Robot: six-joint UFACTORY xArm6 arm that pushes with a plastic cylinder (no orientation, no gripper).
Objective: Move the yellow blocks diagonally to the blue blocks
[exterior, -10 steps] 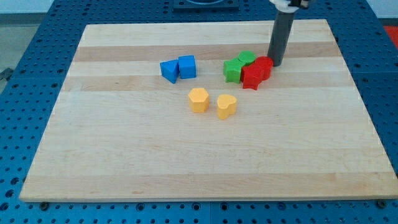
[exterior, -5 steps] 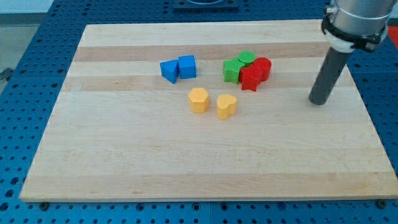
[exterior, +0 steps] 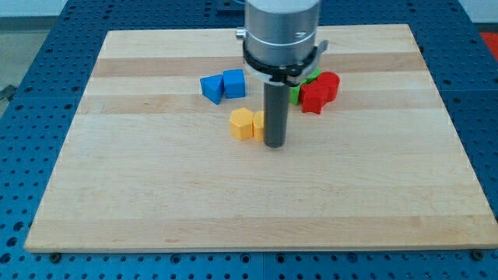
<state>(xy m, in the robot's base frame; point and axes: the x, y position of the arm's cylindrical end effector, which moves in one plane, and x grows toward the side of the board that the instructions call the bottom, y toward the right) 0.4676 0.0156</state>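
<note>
**A:** Where does my tip (exterior: 275,145) sit?

**B:** It rests on the wooden board (exterior: 156,202), near the middle, just at the view's right of the 2 yellow blocks. The dark rod rises straight up from it into the grey arm housing (exterior: 282,35) at the view's top.

**A:** And the yellow blocks themselves?

**B:** The yellow hexagonal block (exterior: 242,123) stands at the view's left of the rod. The second yellow block (exterior: 259,124) is squeezed between that one and the rod, mostly hidden, so its shape cannot be made out. The 2 yellow pieces touch each other, and the hidden one looks to be against the rod.

**A:** The blue ones?

**B:** 2 of them, touching, up and to the view's left of the yellow pair: a blue block (exterior: 211,88) with slanted faces, and a blue cube (exterior: 234,82) at its right. A strip of bare wood separates them from the yellow blocks.

**A:** Anything else on the board?

**B:** A red block (exterior: 314,98) and a red cylinder (exterior: 329,82) at the view's right of the rod, touching. Behind the rod a sliver of green block (exterior: 295,95) shows, plus another green bit (exterior: 313,75) near the arm housing.

**A:** Is there a claw, released or clenched?

**B:** There is no claw here, only the plain rod, so nothing is grasped.
</note>
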